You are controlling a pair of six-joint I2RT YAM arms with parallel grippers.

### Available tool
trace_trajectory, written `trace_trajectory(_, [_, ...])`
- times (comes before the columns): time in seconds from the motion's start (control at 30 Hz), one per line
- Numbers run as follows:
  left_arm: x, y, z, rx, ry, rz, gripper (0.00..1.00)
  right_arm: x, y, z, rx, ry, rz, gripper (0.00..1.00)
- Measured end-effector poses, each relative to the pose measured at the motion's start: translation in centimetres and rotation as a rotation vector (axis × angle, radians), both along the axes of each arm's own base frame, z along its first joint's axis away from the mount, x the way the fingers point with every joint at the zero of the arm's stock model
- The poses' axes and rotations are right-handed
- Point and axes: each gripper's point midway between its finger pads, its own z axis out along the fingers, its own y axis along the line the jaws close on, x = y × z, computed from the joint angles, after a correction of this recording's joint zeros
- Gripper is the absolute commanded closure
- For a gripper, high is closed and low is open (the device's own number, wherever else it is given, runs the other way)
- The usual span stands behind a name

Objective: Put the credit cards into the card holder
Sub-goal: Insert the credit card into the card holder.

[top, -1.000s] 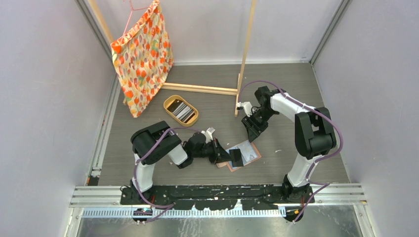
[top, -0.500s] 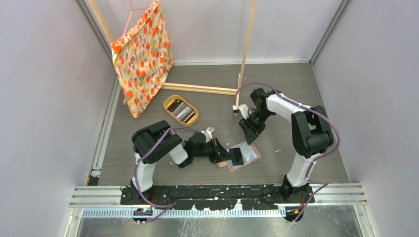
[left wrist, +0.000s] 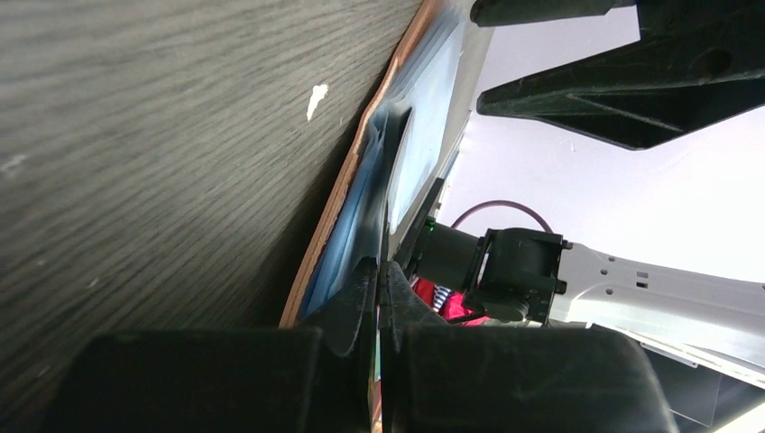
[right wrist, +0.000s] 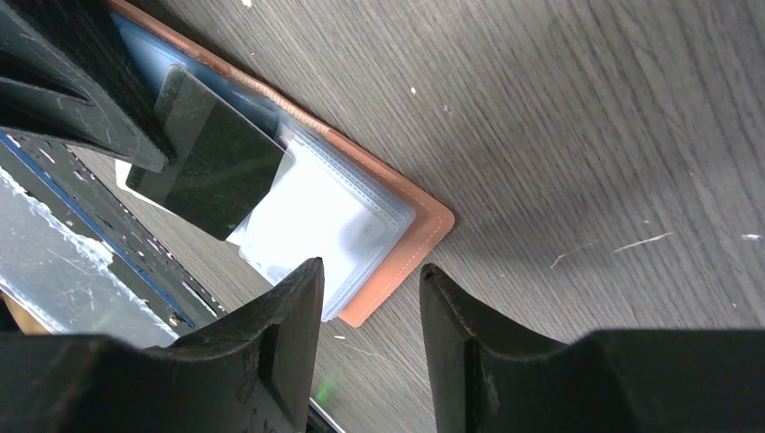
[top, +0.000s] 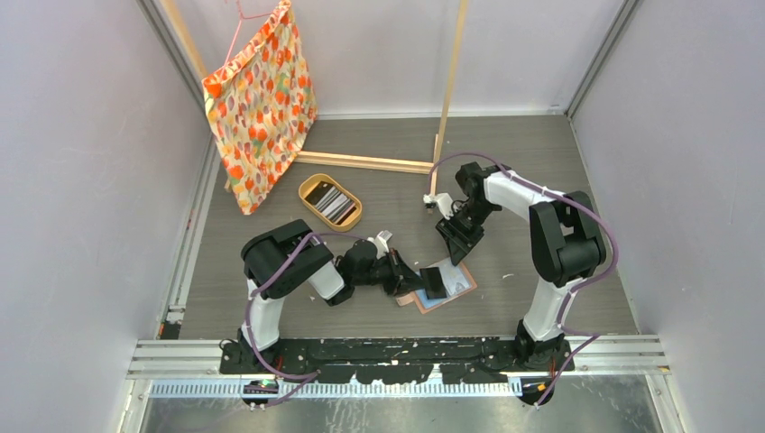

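The card holder [top: 458, 278] lies open on the table, salmon-brown outside with clear pockets inside, and also shows in the left wrist view [left wrist: 329, 216] and the right wrist view [right wrist: 397, 262]. My left gripper [top: 433, 284] [left wrist: 382, 266] is shut on a black credit card [right wrist: 212, 167] lying flat over the holder, one end overlapping a clear pocket. My right gripper [top: 454, 245] [right wrist: 370, 271] hangs open just above the holder's far corner, nothing between its fingers. More credit cards [top: 332, 204] lie in the oval tan tray [top: 303, 191].
A wooden rack [top: 447, 99] stands at the back, its base bar [top: 365, 162] on the table behind the tray. A patterned orange cloth [top: 262, 99] hangs at the back left. Walls close in on both sides.
My right gripper has shifted slightly left and nearer the card holder, its jaws a little narrower. The left gripper and the black card have shifted slightly toward the back.
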Motion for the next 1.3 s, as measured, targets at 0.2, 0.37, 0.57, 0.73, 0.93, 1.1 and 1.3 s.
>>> trace_trajectory(0.2, [0.6,0.0,-0.1,0.008,-0.007,0.034,1.00,-0.3,0.1,-0.1,-0.003,0.009,0.008,0.53])
trace_trajectory(0.37, [0.8,-0.1,-0.2,0.013,-0.008,0.059,1.00,-0.3,0.1,-0.1,-0.003,0.010,0.009,0.53])
trace_trajectory(0.57, [0.9,-0.3,-0.2,0.015,-0.009,0.081,1.00,-0.4,0.1,-0.1,-0.004,0.013,0.009,0.53])
trace_trajectory(0.73, [1.1,-0.6,0.4,-0.017,-0.005,0.094,1.00,-0.5,0.1,0.0,-0.007,0.023,0.011,0.56])
trace_trajectory(0.93, [1.2,-0.7,0.4,-0.030,0.011,0.105,1.00,-0.6,0.2,-0.2,-0.009,0.034,0.016,0.56])
trace_trajectory(1.1, [1.4,-0.7,0.2,-0.022,0.006,0.121,1.00,-0.8,0.2,-0.2,-0.009,0.040,0.020,0.57])
trace_trajectory(1.3, [1.3,-0.7,-0.2,-0.008,-0.002,0.128,1.00,-0.8,0.2,-0.2,-0.009,0.043,0.022,0.58])
